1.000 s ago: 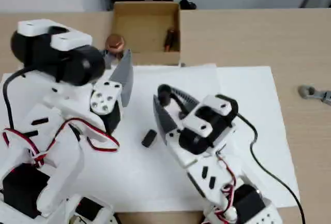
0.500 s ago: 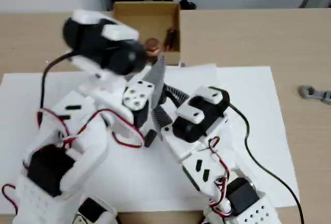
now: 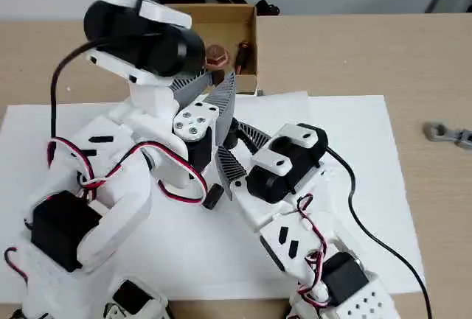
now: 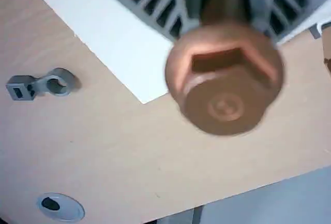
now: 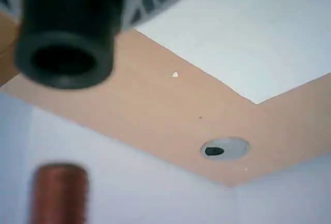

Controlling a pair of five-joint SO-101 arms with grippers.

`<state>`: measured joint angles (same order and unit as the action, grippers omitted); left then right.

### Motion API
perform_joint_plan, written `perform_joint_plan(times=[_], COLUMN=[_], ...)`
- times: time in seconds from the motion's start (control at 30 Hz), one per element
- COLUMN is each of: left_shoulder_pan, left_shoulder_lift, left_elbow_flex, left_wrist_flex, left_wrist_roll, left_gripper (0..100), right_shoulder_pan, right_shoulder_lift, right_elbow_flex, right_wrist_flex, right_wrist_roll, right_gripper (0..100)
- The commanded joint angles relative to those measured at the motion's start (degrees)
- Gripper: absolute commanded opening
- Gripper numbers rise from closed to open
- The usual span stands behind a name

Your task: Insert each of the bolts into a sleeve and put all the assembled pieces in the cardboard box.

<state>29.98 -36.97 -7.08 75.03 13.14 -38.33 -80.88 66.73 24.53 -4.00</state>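
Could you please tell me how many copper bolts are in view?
3. One bolt is held in the left gripper, at the front of the box; another bolt lies inside it, and a third lies on the white paper. The arms may hide more.

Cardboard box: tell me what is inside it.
In the high view, one copper piece leans by the right wall of the cardboard box. The left arm covers the box's left part, so what lies there cannot be seen.

Three copper bolts (image 3: 216,57) (image 3: 241,55), two black sleeves (image 3: 213,196) (image 5: 64,53), one cardboard box (image 3: 221,11), one grey wrench (image 3: 446,133), one paper sheet (image 3: 354,149)
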Motion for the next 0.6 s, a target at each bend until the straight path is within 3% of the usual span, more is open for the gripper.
perform_joint_plan(times=[0.0,0.27,0.57], left_shoulder_pan=[0.53,0.35,0.53], left_shoulder_lift=[0.18,0.18,0.09], left_elbow_flex=[-2.77,-2.59,1.1], left_wrist_flex=[0.09,3.25,0.79], left_wrist_roll=[0.88,2.81,4.4], left_gripper=[1,1,1], right_shoulder_pan=[0.31,0.31,0.31], right_shoulder_lift=[0.22,0.22,0.22], right_elbow_flex=[-0.44,-0.44,-0.44], right_wrist_flex=[-0.92,-0.92,-0.92], right_wrist_roll=[-0.53,-0.53,-0.53], right_gripper=[0.4,0.4,0.4])
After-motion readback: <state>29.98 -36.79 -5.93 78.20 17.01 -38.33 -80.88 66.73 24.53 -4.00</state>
